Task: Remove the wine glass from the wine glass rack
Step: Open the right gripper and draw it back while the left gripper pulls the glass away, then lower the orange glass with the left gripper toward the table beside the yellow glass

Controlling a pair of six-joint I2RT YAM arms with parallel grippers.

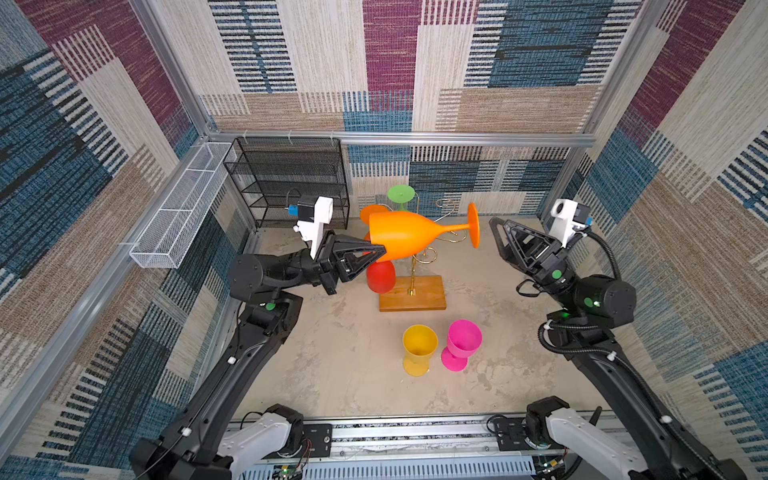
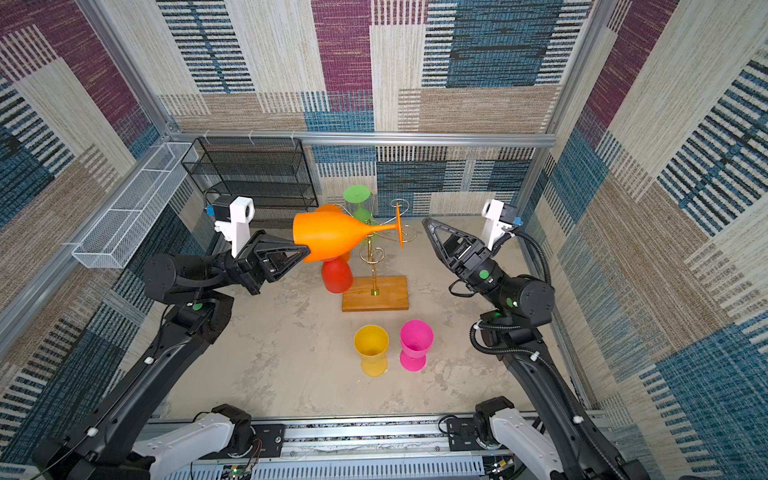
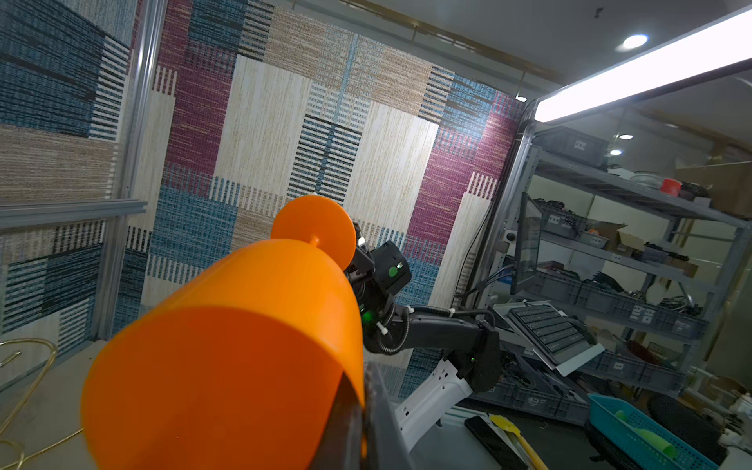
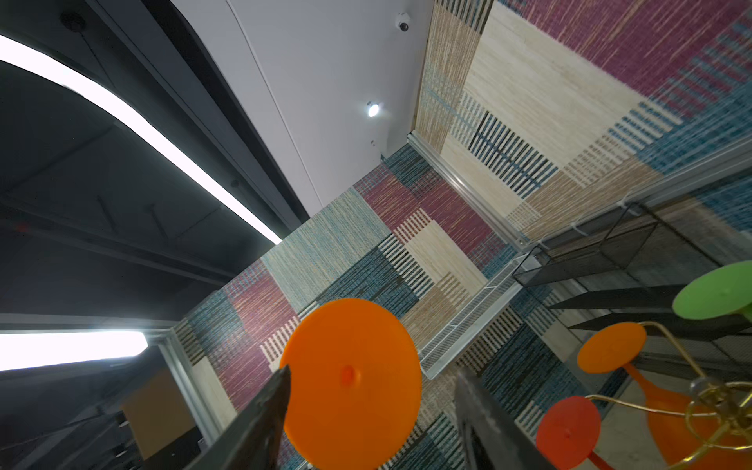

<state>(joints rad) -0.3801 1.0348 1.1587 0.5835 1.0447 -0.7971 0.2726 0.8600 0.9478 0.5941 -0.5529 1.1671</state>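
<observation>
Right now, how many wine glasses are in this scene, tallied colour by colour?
Orange: 2, the held orange wine glass and the hanging orange wine glass
Red wine glass: 1
Green wine glass: 1
Yellow wine glass: 1
Pink wine glass: 1
Total: 6

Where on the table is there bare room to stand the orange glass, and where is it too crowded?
Free: the table between the left arm and yellow glass; also between the wine glass rack and right arm. Crowded: around the rack, the yellow glass and the pink glass.
</observation>
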